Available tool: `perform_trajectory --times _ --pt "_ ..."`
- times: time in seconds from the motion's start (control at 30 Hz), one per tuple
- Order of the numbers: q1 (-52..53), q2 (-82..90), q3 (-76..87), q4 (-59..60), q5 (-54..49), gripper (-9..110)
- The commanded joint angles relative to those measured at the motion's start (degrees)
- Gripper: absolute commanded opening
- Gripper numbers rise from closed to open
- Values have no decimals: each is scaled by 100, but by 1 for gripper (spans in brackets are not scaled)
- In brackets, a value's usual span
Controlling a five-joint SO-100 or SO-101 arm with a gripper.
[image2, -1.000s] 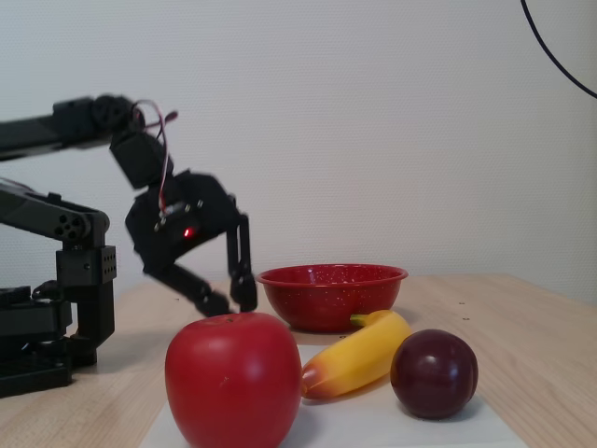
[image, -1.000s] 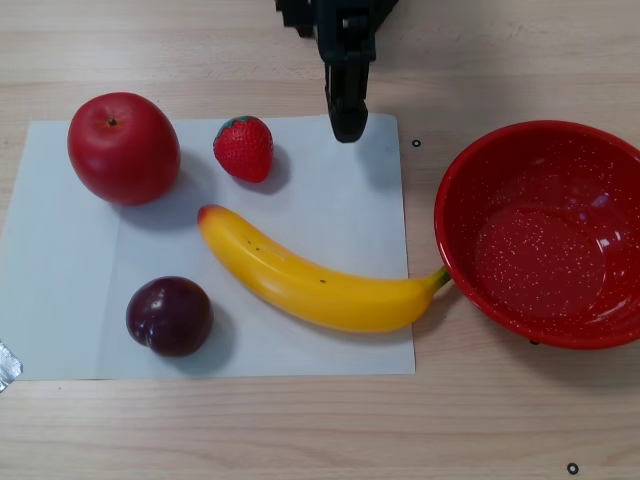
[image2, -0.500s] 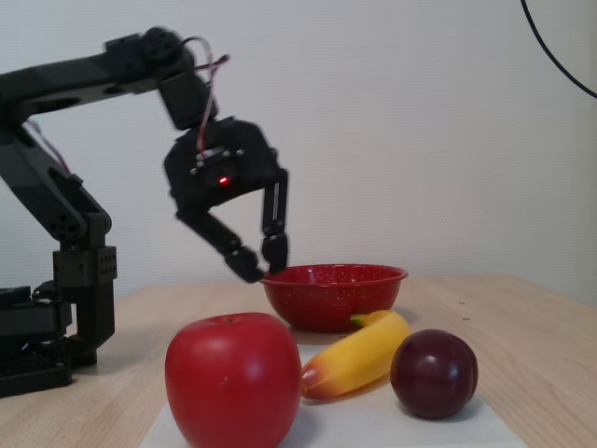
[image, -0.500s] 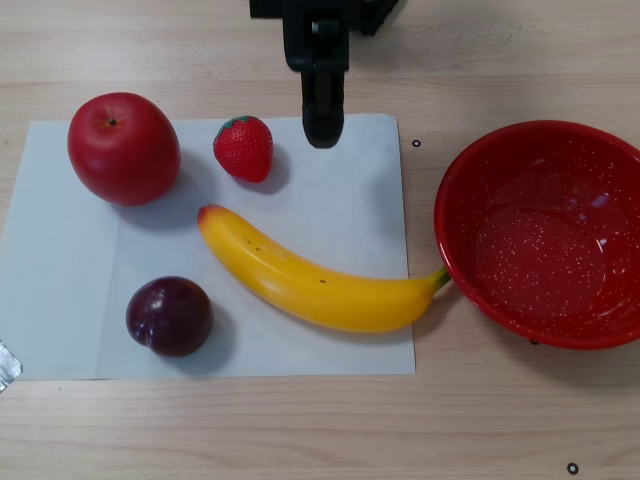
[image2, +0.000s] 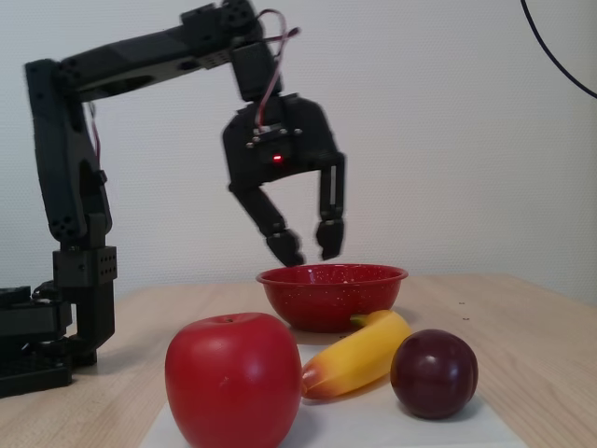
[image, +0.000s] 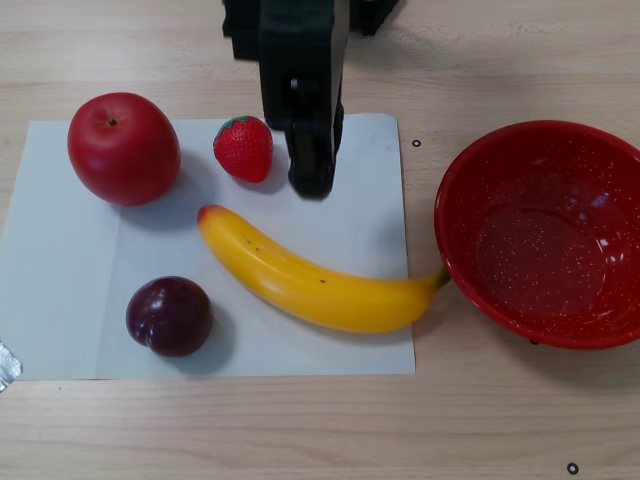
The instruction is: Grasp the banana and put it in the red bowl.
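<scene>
The banana (image: pixel 310 285) lies slantwise on a white sheet, its orange-red tip at the upper left and its stem touching the red bowl (image: pixel 480 180) on the right in the other view. My black gripper (image: pixel 312 180) reaches in from the top edge and hovers over the sheet just above the banana's left half, beside a strawberry. In the fixed view the gripper (image2: pixel 308 250) hangs open high above the table with nothing between its fingers. The banana (image2: pixel 359 355) rests below it, in front of the red bowl (image2: pixel 326 303).
A red apple (image: pixel 123 148), a strawberry (image: pixel 244 148) and a dark plum (image: pixel 169 316) share the white sheet (image: pixel 60 290) with the banana. In the fixed view the apple (image2: pixel 231 378) and plum (image2: pixel 434 373) stand nearest the camera. The arm's base (image2: pixel 56 327) is at the left.
The arm has risen and stretched out from the sheet's far edge over the sheet toward the banana. Its fingers stand wider apart than before. The fruit and bowl have not moved.
</scene>
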Motion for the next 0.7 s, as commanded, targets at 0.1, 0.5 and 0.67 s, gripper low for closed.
perform_trajectory --times 0.1,0.5,0.67 --pt "26 -457 -1266 202 -97 28" --pt "-79 -1679 -2197 -316 53 44" --pt "-114 -2259 -2742 -466 114 45"
